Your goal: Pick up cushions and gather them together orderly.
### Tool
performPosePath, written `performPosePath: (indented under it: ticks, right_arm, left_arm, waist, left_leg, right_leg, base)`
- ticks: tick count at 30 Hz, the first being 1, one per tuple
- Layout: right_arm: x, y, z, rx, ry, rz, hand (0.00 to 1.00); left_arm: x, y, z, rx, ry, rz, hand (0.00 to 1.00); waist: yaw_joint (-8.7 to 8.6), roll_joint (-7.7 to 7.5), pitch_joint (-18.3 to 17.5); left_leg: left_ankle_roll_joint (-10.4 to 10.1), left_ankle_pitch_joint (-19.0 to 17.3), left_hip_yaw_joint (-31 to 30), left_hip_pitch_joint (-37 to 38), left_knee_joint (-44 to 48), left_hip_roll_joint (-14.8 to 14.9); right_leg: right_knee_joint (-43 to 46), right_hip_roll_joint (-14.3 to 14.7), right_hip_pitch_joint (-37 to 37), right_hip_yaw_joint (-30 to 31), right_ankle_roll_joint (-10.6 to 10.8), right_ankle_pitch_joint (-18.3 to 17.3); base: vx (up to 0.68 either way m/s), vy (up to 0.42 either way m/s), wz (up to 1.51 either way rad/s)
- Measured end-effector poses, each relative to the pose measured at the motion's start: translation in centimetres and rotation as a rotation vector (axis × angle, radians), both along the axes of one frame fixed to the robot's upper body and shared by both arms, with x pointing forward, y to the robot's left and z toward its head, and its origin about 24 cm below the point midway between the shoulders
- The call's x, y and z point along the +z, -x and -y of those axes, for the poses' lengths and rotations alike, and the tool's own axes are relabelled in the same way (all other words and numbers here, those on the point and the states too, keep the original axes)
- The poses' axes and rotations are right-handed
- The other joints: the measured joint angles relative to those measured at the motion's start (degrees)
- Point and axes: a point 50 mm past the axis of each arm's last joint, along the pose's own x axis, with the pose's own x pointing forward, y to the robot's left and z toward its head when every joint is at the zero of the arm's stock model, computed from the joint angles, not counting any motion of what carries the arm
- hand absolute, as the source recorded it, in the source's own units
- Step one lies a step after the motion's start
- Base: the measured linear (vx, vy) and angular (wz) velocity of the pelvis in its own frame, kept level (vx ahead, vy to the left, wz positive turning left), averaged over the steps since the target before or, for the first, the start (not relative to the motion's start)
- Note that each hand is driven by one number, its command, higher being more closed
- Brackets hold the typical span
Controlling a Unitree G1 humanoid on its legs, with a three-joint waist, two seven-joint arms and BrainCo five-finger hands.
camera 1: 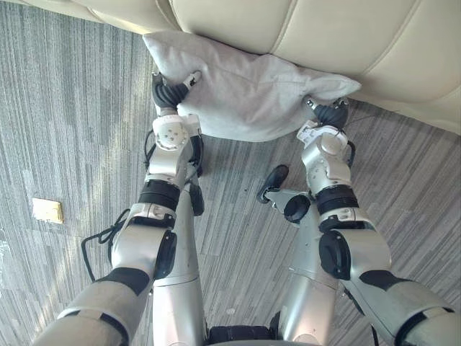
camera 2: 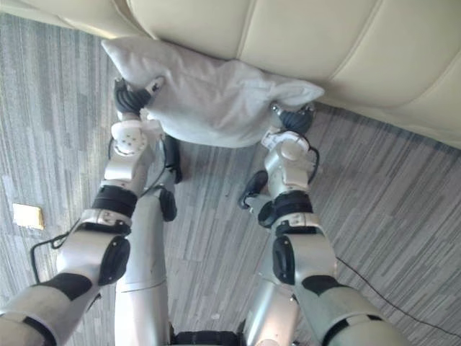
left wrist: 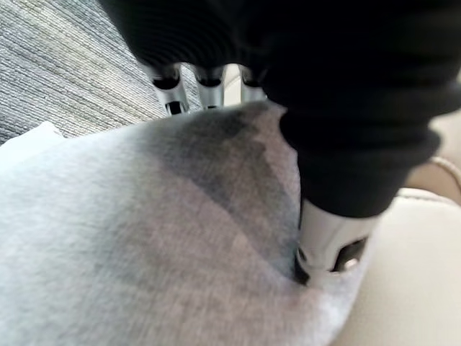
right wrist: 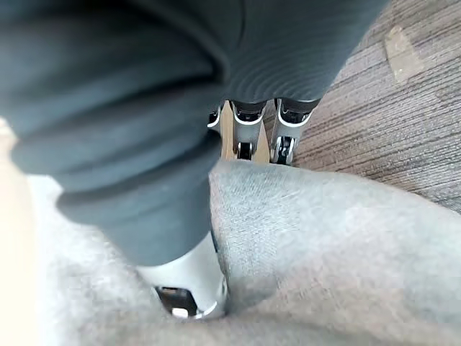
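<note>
Grey cushion [camera 1: 245, 94] against the front edge of the cream sofa [camera 1: 324, 36], above the grey carpet [camera 1: 72, 130] — one end in each hand. At one end the left hand [camera 1: 169, 94] pinches the cloth, thumb on top, fingers underneath; the right hand [camera 1: 330, 114] pinches the other end likewise.

One grey cushion [camera 1: 245, 94], one cream sofa [camera 1: 324, 36], one floor plate [camera 1: 47, 210].
</note>
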Motion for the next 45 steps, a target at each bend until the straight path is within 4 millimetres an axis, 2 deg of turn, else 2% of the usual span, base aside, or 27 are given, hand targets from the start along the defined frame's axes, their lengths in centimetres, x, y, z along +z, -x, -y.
performPosePath:
  ticks: [4,7,8,13,15,17,18,21,26,28,33,36,38,40,41,43,45]
  right_arm:
    - [-0.4,1.0,-0.4,0.012,0.017,0.043,1.0]
    - [-1.2,1.5,-0.7,0.028,0.043,0.047,1.0]
    - [-2.2,2.2,-0.9,0.042,0.061,0.049,1.0]
    - [-4.4,5.1,-1.0,0.053,0.077,0.092,1.0]
    - [-5.8,6.8,-0.8,0.054,0.097,0.092,1.0]
    - [-6.7,8.4,-0.4,0.041,0.116,0.096,1.0]
    - [-7.5,9.9,-0.2,0.04,0.135,0.097,1.0]
    - [-8.3,11.5,0.1,0.048,0.176,0.092,1.0]
    - [-12.1,14.7,-0.1,0.113,0.268,-0.026,1.0]
    - [-13.9,16.1,-0.3,0.156,0.32,-0.099,1.0]
    - [-15.3,17.0,0.1,0.211,0.403,-0.162,1.0]
    - [-16.3,17.4,0.3,0.224,0.443,-0.209,1.0]
    - [-16.6,17.5,0.4,0.232,0.454,-0.223,1.0]
    - [-17.2,17.6,0.7,0.247,0.477,-0.251,1.0]
    - [-17.3,17.7,0.7,0.247,0.477,-0.255,1.0]
    - [-17.3,17.6,0.7,0.243,0.475,-0.254,1.0]
    - [-17.2,17.6,0.8,0.24,0.477,-0.255,1.0]
  left_arm:
    - [0.6,0.6,-0.1,0.01,0.021,0.046,1.0]
    - [0.1,1.1,-0.2,0.009,0.018,0.054,1.0]
    - [-0.9,1.6,-0.1,0.002,0.011,0.051,1.0]
    - [-4.3,4.2,0.4,-0.032,0.026,0.062,1.0]
    - [-6.5,5.7,0.6,-0.043,0.054,0.035,1.0]
    - [-7.9,6.9,1.1,-0.063,0.066,0.021,1.0]
    - [-9.2,8.2,1.4,-0.074,0.081,0.0,1.0]
    - [-10.7,9.7,1.5,-0.084,0.101,-0.023,1.0]
    - [-15.0,13.3,0.6,-0.099,0.121,-0.145,1.0]
    - [-17.1,15.1,0.1,-0.098,0.113,-0.214,1.0]
    - [-19.5,17.2,-0.2,-0.122,0.113,-0.313,1.0]
    - [-20.6,18.3,-0.1,-0.153,0.101,-0.365,1.0]
    - [-20.9,18.7,-0.1,-0.157,0.103,-0.38,1.0]
    - [-21.3,18.8,-0.1,-0.165,0.118,-0.395,1.0]
    - [-21.3,18.9,-0.2,-0.164,0.119,-0.398,1.0]
    - [-21.4,18.9,-0.2,-0.165,0.129,-0.399,1.0]
    - [-21.4,18.9,-0.2,-0.169,0.137,-0.4,1.0]
  waist:
    - [-0.15,0.01,0.0]
    - [-0.17,0.07,0.0]
    - [-0.21,0.08,-0.1]
    - [-0.06,0.19,-0.6]
    - [0.02,0.56,-3.3]
    - [0.24,0.55,-3.9]
    - [0.25,0.59,-5.7]
    - [0.39,0.57,-6.1]
    - [0.42,0.81,-13.8]
    - [0.42,1.56,-17.6]
    - [0.22,3.01,-20.4]
    - [0.05,3.08,-21.0]
    - [0.04,3.11,-21.0]
    - [0.16,3.26,-21.1]
    - [0.26,3.44,-21.2]
    - [0.62,3.65,-21.3]
    - [0.93,3.39,-21.3]
  left_leg:
    - [-0.1,0.5,0.0,0.8,0.2,-0.1]
    - [-0.3,0.6,0.3,3.2,-0.5,-0.1]
    - [-0.4,0.6,0.4,6.9,-2.3,-0.2]
    - [-1.6,1.8,1.1,20.4,-10.0,-0.1]
    - [-1.7,1.9,1.2,24.1,-11.5,0.1]
    - [-2.1,2.1,1.5,28.7,-12.9,0.0]
    - [-2.2,2.2,1.6,31.9,-14.2,-0.1]
    - [-2.2,2.2,1.9,38.1,-16.4,-0.3]
    - [-3.2,1.6,2.1,48.3,-23.8,-0.7]
    - [-4.0,2.4,2.0,53.7,-29.0,-0.9]
    - [-4.3,4.5,1.8,60.4,-34.6,-0.9]
    - [-4.1,3.9,1.3,62.0,-32.9,-0.8]
    - [-3.6,1.9,0.1,60.0,-26.2,-0.5]
    - [-2.9,1.4,0.2,55.2,-14.4,0.4]
    - [-2.9,1.4,0.4,54.4,-12.2,0.8]
    - [-2.8,1.5,1.1,53.2,-10.4,1.6]
    - [-3.0,1.3,1.2,52.6,-12.4,1.5]
  right_leg:
    - [0.4,0.3,0.4,0.9,0.0,0.0]
    - [0.1,0.5,2.3,1.5,0.0,0.0]
    - [-1.2,0.8,5.6,1.6,0.0,-0.1]
    - [-7.2,2.0,18.3,0.3,-0.2,0.0]
    - [-9.4,2.6,22.4,-0.4,-0.2,0.1]
    - [-11.3,2.8,27.3,-1.3,-0.2,0.1]
    - [-13.0,3.1,30.8,-1.8,-0.2,0.1]
    - [-15.8,3.5,37.4,-2.7,0.0,0.1]
    - [-23.1,4.8,47.7,-4.5,1.1,0.4]
    - [-28.3,6.3,52.8,-4.9,1.7,1.2]
    - [-35.3,8.0,59.8,-6.0,2.3,3.3]
    - [-39.4,9.2,64.7,-6.6,2.7,4.2]
    - [-40.8,9.6,67.2,-7.5,2.7,4.3]
    - [-42.4,10.2,70.5,-9.1,2.8,4.3]
    - [-43.0,10.6,71.4,-9.5,2.8,4.3]
    - [-44.9,10.9,72.9,-10.7,2.9,4.3]
    - [-47.1,10.6,73.3,-11.4,3.1,5.3]
  base:
    - [-0.04,-0.023,0.02]
    - [-0.06,-0.036,-0.02]
    - [-0.07,-0.047,0.02]
    - [-0.05,-0.077,0.03]
    - [0.04,-0.1,-0.01]
    - [0.1,-0.094,0.03]
    - [0.15,-0.101,0.03]
    - [0.13,-0.063,0.05]
    - [0.11,-0.048,0.05]
    - [0.16,-0.052,-0.02]
    - [0.16,-0.032,-0.04]
    - [0.14,-0.025,0.07]
    - [0.07,-0.001,0.2]
    - [0.06,0.016,0.31]
    - [0.04,0.024,0.27]
    - [0.02,0.047,0.29]
    - [0.02,0.065,0.25]
